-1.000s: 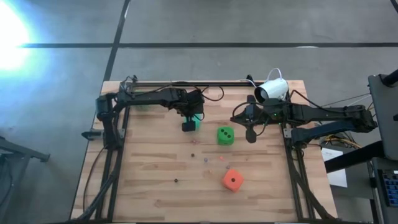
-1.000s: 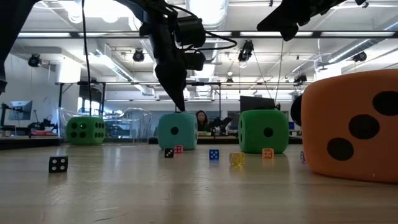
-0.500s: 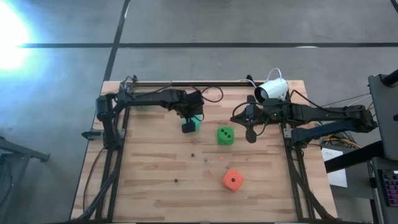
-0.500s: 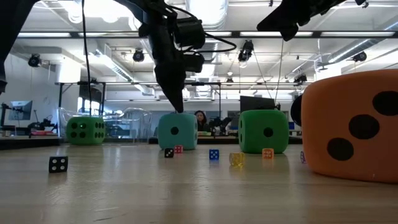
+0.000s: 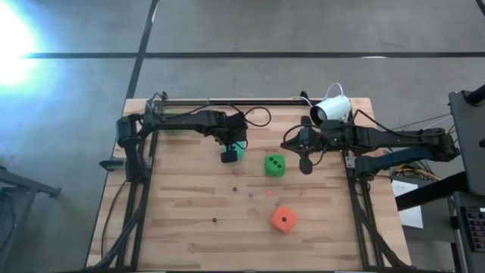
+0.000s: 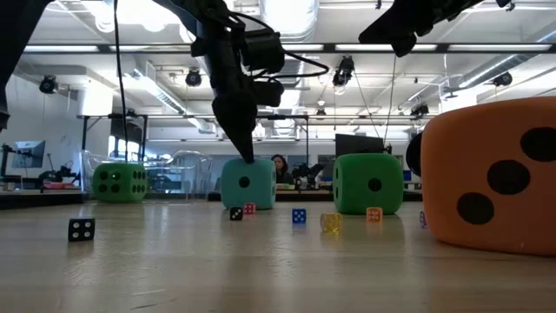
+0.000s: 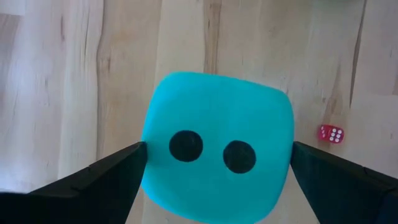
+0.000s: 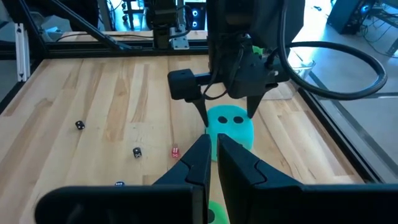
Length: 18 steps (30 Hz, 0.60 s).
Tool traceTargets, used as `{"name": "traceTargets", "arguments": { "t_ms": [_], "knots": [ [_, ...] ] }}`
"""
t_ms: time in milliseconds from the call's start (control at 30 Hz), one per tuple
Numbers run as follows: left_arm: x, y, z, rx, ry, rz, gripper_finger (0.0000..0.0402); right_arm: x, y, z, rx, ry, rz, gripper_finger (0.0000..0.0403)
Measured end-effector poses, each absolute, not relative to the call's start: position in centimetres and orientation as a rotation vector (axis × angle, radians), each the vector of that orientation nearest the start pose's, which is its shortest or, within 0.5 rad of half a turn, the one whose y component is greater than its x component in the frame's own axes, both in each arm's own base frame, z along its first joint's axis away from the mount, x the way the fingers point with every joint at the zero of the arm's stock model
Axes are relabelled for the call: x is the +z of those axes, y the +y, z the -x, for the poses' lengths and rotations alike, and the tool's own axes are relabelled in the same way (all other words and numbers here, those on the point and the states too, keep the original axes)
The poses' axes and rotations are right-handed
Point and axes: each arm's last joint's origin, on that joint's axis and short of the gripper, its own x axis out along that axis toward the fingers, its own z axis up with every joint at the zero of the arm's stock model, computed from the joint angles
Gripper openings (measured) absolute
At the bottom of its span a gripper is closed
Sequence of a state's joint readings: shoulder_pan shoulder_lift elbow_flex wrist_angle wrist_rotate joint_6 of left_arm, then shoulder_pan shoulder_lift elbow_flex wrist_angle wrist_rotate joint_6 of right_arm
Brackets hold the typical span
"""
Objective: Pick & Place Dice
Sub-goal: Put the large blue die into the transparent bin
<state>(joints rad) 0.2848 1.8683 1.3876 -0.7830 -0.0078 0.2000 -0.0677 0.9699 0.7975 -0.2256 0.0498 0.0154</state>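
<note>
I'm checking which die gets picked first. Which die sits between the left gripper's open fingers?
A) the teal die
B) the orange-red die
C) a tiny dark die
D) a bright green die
A: the left wrist view shows the teal die between the open left gripper fingers.

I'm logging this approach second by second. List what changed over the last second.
The left gripper edged lower over the teal die, its open fingers now flanking the die without closing. The die itself, the green die, the orange-red die and the right gripper, shut above the table, stayed put.
</note>
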Motion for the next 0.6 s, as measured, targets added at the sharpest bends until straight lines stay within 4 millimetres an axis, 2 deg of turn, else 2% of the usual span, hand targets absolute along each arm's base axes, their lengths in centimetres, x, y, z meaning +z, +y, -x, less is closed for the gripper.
{"name": "traceTargets", "arguments": {
  "t_ms": [600],
  "knots": [
    [20.65, 10.52, -35.83, 0.129, 1.272, -0.054, 0.0394, 30.08, -1.57, -21.09, -0.119, 0.398, -0.019, 0.0027]
  ]
}}
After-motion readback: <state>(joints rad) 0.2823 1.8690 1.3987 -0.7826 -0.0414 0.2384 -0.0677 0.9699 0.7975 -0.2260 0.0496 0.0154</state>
